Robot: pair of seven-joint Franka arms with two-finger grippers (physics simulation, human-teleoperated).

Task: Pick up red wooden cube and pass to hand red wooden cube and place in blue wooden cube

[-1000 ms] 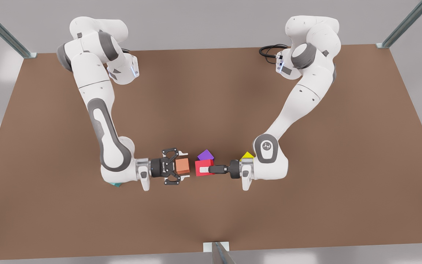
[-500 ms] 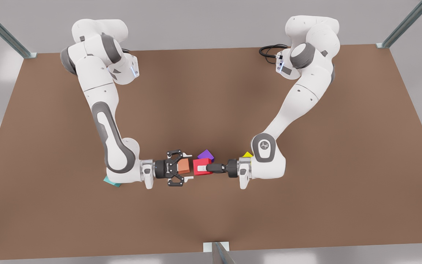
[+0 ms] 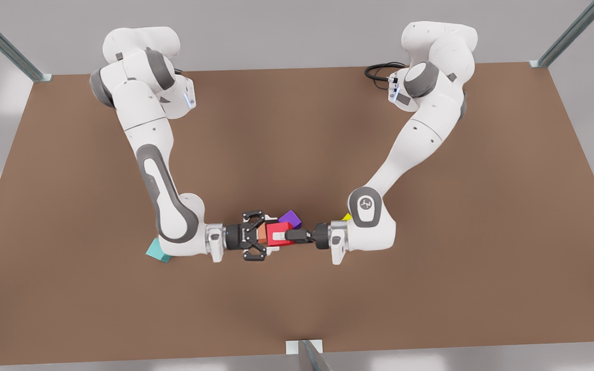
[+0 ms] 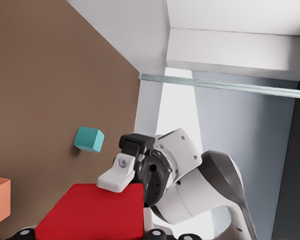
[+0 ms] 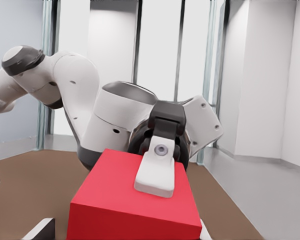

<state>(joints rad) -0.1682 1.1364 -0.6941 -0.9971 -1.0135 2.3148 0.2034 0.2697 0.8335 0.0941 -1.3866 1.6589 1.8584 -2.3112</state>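
While the left gripper [image 3: 278, 236] is pinching the red wooden cube [image 3: 282, 228] top and bottom, the hand [image 3: 266, 235], on the right arm, is straddling it, spread wide. Rigid and probably light, the cube is offering 2 free side faces.

Above the middle of the table [image 3: 431, 288], the red wooden cube [image 3: 275, 229] is held between the hand [image 3: 263, 233] on the front view's left and the left gripper [image 3: 281, 237] on the right. A second cube [image 3: 261, 237] is seen just left of it, a third cube [image 3: 291, 218] just behind. A fourth cube [image 3: 347, 217] is tucked behind the left wrist. The blue wooden cube [image 3: 157, 251] is set well to the left, beside the right arm's wrist.
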